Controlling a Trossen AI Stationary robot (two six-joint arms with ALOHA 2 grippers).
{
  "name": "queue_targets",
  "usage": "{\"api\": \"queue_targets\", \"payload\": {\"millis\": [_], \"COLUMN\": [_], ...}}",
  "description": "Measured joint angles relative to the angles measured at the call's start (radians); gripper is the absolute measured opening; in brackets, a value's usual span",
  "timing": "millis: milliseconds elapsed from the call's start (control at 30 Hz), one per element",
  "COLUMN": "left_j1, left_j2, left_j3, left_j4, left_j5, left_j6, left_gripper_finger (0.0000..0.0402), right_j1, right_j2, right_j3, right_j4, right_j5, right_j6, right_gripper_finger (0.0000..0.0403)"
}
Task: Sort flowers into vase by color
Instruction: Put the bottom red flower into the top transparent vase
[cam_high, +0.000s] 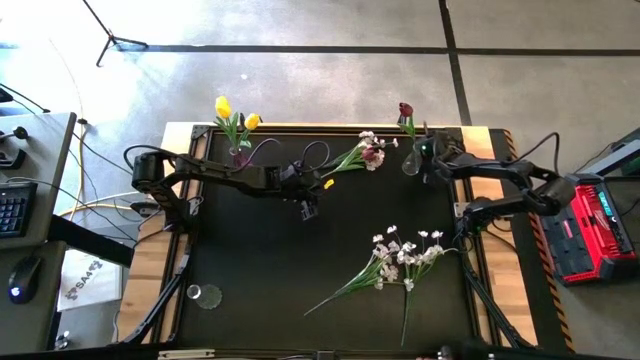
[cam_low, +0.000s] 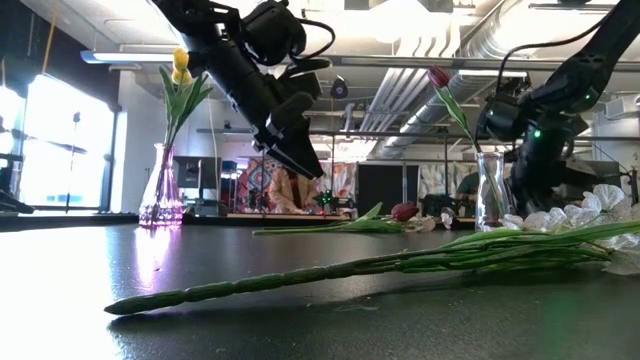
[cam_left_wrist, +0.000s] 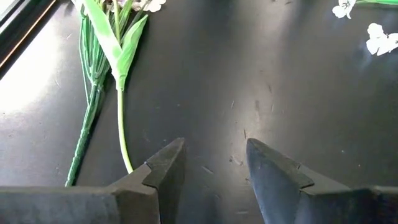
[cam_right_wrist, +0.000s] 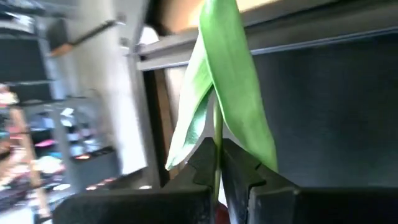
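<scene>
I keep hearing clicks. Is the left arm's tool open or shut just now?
Open. In the left wrist view the left tool has a clear gap between its two dark fingers, with bare black table showing through and nothing held.

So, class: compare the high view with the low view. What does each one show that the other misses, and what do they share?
Only the high view shows the empty clear vase near the table's front left, and the white sprays fanned out whole.

Only the low view shows the room behind the table and a long green stem seen side-on.

Both show the yellow tulips in their vase, the dark red tulip held by the right gripper at the clear vase, and the left gripper, jaws open, above the mat.
</scene>
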Motion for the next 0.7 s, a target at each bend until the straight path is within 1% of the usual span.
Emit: {"api": "queue_targets", "payload": {"millis": [200,367,567,700], "left_j1": [0.0,0.0,0.0,0.0], "left_j2": [0.0,0.0,0.0,0.0], "left_j3": [0.0,0.0,0.0,0.0], "left_j4": [0.0,0.0,-0.001,-0.001], "left_j5": [-0.001,-0.001,-0.001,-0.001], "left_j6": [-0.019,-0.019,-0.019,-0.02], "left_gripper_finger": [0.0159,0.0159,0.0159,0.0159], "right_j1": [0.0,0.0,0.0,0.0], "right_j2": [-0.047,-0.102,-0.173,-0.209], "right_j3": [0.0,0.0,0.0,0.0], "right_j4": [0.101,0.204,0.341,0.448], "right_j5": [0.094,0.156,0.181,0.15], "right_j6": [-0.009,-0.064,-0.187,-0.313], "right_gripper_finger": [0.0001,0.0001,0.0,0.0]}}
